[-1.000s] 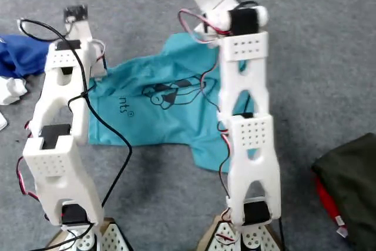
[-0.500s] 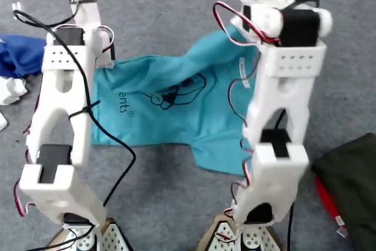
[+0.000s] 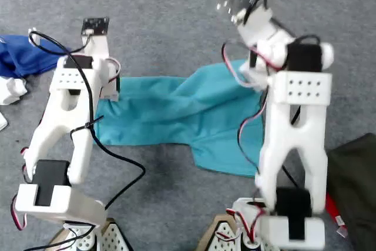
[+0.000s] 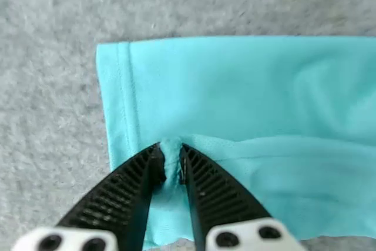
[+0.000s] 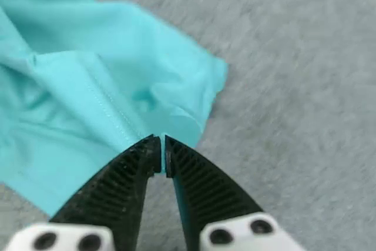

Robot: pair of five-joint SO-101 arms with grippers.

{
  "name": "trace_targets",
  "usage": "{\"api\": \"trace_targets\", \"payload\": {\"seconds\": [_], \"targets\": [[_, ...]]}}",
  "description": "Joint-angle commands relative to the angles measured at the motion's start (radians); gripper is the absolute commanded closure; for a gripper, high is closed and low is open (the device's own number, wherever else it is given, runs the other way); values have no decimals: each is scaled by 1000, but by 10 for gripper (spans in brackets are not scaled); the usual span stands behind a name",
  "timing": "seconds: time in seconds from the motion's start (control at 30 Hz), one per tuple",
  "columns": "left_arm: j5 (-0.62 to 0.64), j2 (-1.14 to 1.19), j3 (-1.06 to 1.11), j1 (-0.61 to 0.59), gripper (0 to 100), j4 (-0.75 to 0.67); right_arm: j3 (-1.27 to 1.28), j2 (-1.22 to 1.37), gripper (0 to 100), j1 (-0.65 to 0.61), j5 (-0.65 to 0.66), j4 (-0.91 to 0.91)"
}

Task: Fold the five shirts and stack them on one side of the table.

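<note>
Teal shirt: the teal shirt (image 3: 176, 116) is lying across the middle of the counter, stretching from one arm to the other. It is showing plain cloth with loose creases, and a sleeve-like flap is sticking out on the near side.
Left jaws: they are pinching a small ridge of the teal shirt (image 4: 247, 104) just inside its hemmed end, closed tight on the cloth and low over the counter.
Right jaws: they are sitting almost shut on a thin edge of the teal shirt (image 5: 88, 86) near a rumpled corner. I am judging them to be gripping it, since cloth is showing at the tips.
Arms: the left arm (image 3: 64, 116) is standing at one end of the shirt and the right arm (image 3: 294, 116) at the other, so the garment is being held at both ends.
Step in hand: this is looking like a lengthwise fold of the teal shirt, with both ends being carried over together.
Next move: the held edge is needing to be laid level on the layer below, then released at both ends without dragging the fold askew. The loose flap is wanting tucking in afterwards.
Other garments: a blue shirt (image 3: 23, 57) is lying bunched at the counter's far left edge, and a dark green garment (image 3: 352, 174) is sitting at the right edge, both well apart from the teal one.
Counter: the grey counter (image 3: 176, 16) is carrying everything.
</note>
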Motion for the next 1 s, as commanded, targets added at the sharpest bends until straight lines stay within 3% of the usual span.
{"api": "trace_targets", "payload": {"seconds": [0.0,0.17,0.33,0.97], "targets": [[-43,-47,41,-25,981,-38,317,-188,994,12,25,-112],[-66,-45,87,-23,981,-38,680,-354,994,18,25,-256],[-66,-44,143,-23,981,-61,866,-456,994,64,64,-295],[-149,-50,322,-23,981,-89,992,-679,994,191,135,-198]]}}
